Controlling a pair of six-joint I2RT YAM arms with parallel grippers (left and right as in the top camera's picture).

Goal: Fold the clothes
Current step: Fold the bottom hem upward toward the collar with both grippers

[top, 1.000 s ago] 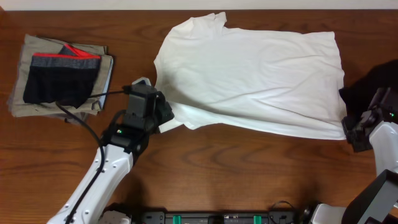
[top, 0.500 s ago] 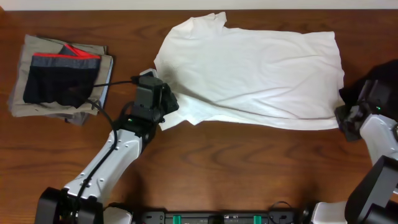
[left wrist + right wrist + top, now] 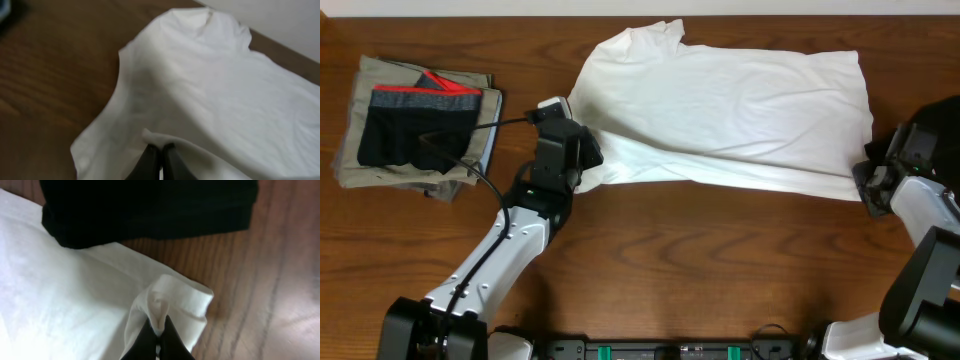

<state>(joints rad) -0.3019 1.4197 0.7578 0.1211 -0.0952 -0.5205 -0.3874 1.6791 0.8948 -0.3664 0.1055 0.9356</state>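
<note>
A large white T-shirt point(image 3: 730, 110) lies spread across the far middle of the wooden table, a sleeve at the top left. My left gripper point(image 3: 588, 168) is shut on its near-left edge; in the left wrist view the jaws point(image 3: 160, 149) pinch a raised fold of the white cloth point(image 3: 215, 90). My right gripper point(image 3: 868, 186) is shut on the near-right corner; in the right wrist view the jaws point(image 3: 157, 327) pinch a bunched white corner point(image 3: 170, 297). A black garment point(image 3: 932, 125) lies at the right edge, also seen in the right wrist view point(image 3: 150, 207), just beyond the shirt's corner.
A folded khaki-grey stack point(image 3: 360, 165) sits at the far left with black shorts with a red-and-grey waistband point(image 3: 415, 125) on top. A black cable point(image 3: 480, 150) runs from the left arm over that stack. Bare wood point(image 3: 720, 270) fills the near half.
Both grippers have moved toward the far side with the shirt's near edge in them, so the near edge is folded further over the shirt.
</note>
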